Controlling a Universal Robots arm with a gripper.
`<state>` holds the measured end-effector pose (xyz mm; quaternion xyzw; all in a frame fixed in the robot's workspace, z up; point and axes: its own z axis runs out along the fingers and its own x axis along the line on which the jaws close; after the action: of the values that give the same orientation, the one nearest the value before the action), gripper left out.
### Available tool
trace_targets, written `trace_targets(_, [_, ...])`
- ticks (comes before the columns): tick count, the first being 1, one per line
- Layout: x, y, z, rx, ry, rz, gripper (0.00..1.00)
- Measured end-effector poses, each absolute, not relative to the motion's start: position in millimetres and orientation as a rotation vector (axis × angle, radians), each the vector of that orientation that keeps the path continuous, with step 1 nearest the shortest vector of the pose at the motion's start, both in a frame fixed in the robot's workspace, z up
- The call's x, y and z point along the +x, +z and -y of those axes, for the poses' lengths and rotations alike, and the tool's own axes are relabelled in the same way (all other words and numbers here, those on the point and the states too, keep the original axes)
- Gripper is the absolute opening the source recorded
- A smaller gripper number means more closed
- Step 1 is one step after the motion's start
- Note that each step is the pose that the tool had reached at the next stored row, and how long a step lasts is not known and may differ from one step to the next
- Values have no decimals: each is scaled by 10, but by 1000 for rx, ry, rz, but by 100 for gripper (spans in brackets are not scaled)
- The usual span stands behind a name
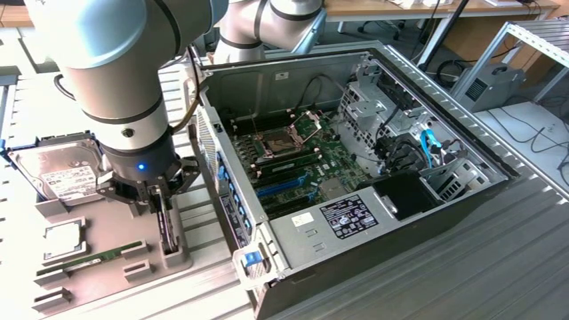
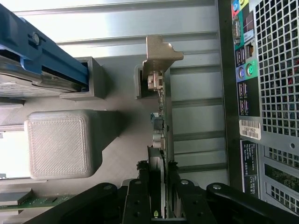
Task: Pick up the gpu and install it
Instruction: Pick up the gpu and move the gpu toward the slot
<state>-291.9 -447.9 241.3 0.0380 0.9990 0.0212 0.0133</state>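
The gpu [image 1: 165, 230] stands on edge in a slotted holder on the grey parts tray [image 1: 106, 220], at the exterior view's left of the open computer case [image 1: 356, 173]. It is a slim dark card. In the wrist view the gpu [image 2: 161, 116] runs away from the camera, with its silvery bracket [image 2: 159, 53] at the far end. My gripper [image 1: 158, 199] reaches straight down over it. Seen from the wrist, the gripper [image 2: 157, 189] has its black fingers [image 2: 139, 189] pressed against both faces of the card. The card still sits in its holder.
On the tray lie a hard drive [image 1: 60, 175] in a blue carrier [image 2: 37, 56], a square chip [image 1: 62, 241] and a green memory stick [image 1: 89, 261]. The case's rear port panel [image 2: 271, 93] stands close beside the card. Blue expansion slots [image 1: 284, 185] show on the motherboard.
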Motion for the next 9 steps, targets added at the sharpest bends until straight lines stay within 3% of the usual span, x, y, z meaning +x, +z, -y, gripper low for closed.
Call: trace_targets(9, [-2919, 2418, 4479, 118, 65, -3112, 27])
